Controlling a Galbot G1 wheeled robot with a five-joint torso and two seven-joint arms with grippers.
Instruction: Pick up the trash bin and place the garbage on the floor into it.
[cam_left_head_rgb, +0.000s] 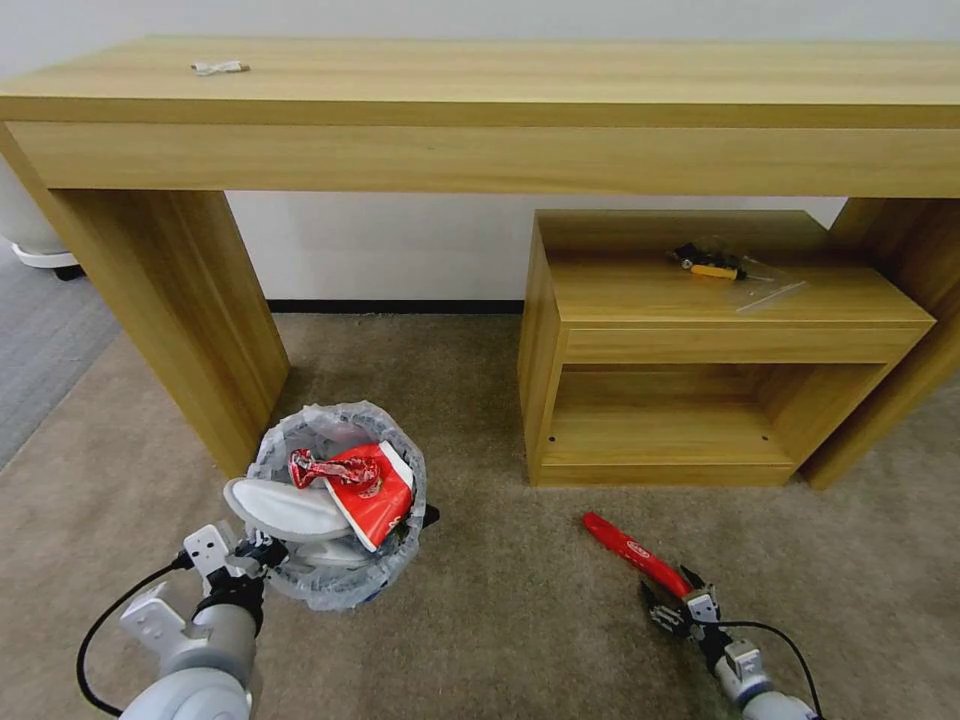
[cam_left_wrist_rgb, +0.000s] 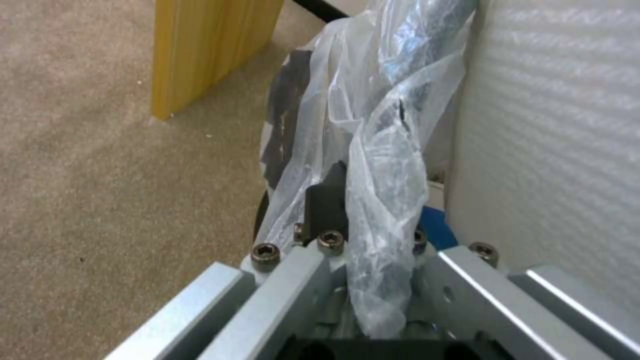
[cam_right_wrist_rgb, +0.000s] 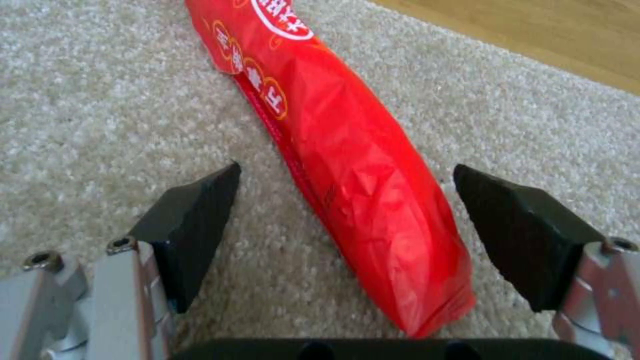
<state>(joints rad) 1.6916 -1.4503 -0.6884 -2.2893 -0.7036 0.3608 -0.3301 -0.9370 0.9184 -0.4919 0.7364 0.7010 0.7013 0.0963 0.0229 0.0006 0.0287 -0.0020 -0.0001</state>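
The trash bin (cam_left_head_rgb: 300, 585), black with a crinkly clear bag over its rim, stands by the desk leg on the beige floor (cam_left_head_rgb: 500, 620). Inside it lie a white slipper (cam_left_head_rgb: 285, 508), a red paper cup (cam_left_head_rgb: 375, 495) and a crumpled red wrapper (cam_left_head_rgb: 322, 468). My left gripper (cam_left_head_rgb: 255, 555) is shut on the bin's near rim; the left wrist view has the bag (cam_left_wrist_rgb: 380, 150) and black wall (cam_left_wrist_rgb: 287, 125) pinched between the fingers (cam_left_wrist_rgb: 327, 200), with the slipper (cam_left_wrist_rgb: 553, 125) beside them. A long red wrapper (cam_left_head_rgb: 632, 550) lies on the carpet. My right gripper (cam_left_head_rgb: 680, 605) is open, its fingertips (cam_right_wrist_rgb: 193, 215) straddling the wrapper's (cam_right_wrist_rgb: 347, 150) near end.
A long wooden desk (cam_left_head_rgb: 480, 100) spans the back, its left leg (cam_left_head_rgb: 190, 320) right behind the bin. A low wooden shelf unit (cam_left_head_rgb: 700, 350) stands right of centre, close behind the wrapper. Grey ribbed carpet (cam_left_head_rgb: 45, 340) and a white pot (cam_left_head_rgb: 25, 225) are at far left.
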